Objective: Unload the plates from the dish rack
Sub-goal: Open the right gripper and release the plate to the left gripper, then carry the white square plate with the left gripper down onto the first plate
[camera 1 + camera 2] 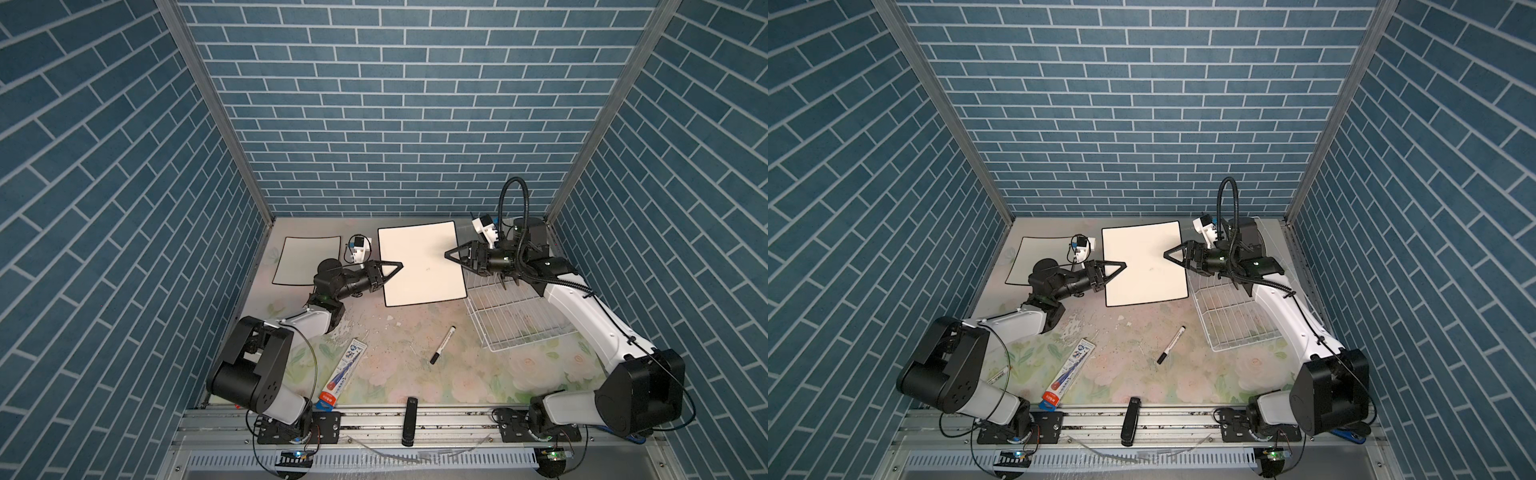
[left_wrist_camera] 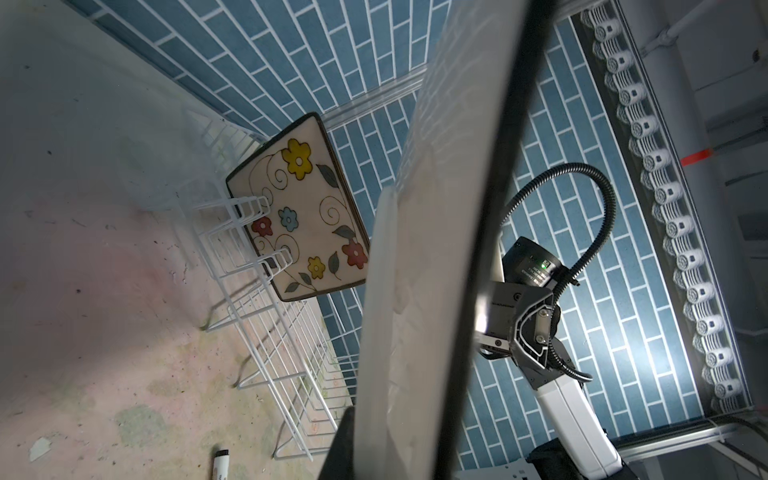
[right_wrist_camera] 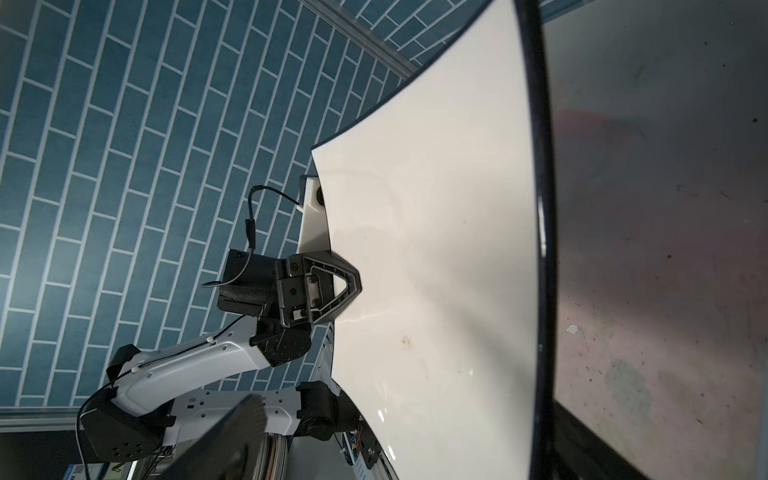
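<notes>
My left hand (image 1: 399, 264) is pinched on the near edge of the white black-rimmed plate (image 1: 419, 257), one finger over its face and one under. I hold it level and clear of the desk (image 1: 407, 365), so the curved rim cannot scrape or catch. My right hand (image 1: 448, 253) sits at the opposite edge. In its wrist view one finger stands off from the plate's face, so I take those jaws to be spread, with the weight on my left hand alone.

This reads to me as a pass across the middle. My right hand works just above the dish rack (image 1: 523, 324), and my left hand is next to the place for unloaded plates. A second white plate (image 1: 307, 262) already lies flat just behind my left wrist. I judge that the held one should go beside or on it.

A flowered plate (image 2: 299, 208) stands upright between the rack's prongs, straight ahead of my left hand past the held plate, so the unloading is not finished. With a grip on one edge only, a wide plate wants to sag at its far side. I should keep it level and move slowly. The marker (image 1: 442, 345) lies on the desk well short of both hands and is no obstacle.
</notes>
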Available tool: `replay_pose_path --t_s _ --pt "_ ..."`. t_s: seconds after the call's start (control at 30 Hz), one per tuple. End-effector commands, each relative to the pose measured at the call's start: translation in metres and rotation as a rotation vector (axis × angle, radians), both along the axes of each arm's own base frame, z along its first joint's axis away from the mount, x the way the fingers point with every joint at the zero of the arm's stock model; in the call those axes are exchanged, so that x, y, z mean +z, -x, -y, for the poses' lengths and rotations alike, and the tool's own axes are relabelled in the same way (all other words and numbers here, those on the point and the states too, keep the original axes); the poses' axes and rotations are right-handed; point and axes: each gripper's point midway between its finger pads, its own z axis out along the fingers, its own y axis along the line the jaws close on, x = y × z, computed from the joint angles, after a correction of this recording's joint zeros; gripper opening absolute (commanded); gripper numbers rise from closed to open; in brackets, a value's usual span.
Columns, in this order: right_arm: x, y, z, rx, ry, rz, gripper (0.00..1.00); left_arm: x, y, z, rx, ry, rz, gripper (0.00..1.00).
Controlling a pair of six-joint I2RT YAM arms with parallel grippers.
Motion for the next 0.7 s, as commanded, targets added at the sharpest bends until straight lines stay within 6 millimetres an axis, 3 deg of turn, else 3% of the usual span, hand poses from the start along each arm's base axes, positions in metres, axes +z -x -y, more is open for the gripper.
replay_pose_path --t_s 0.0,0.47,0.67 --pt "0.034 0.001 0.001 0.003 -0.026 0.100 0.99 0.018 -0.021 -0.027 0.124 0.077 0.054 0.00" --pt "0.033 -0.002 0.008 -0.043 0.014 0.116 0.99 0.009 -0.038 -0.090 0.313 0.145 0.012 0.00" --pt "0.032 -0.002 0.008 -0.043 0.017 0.112 0.99 -0.008 -0.043 -0.134 0.507 0.170 -0.044 0.00"
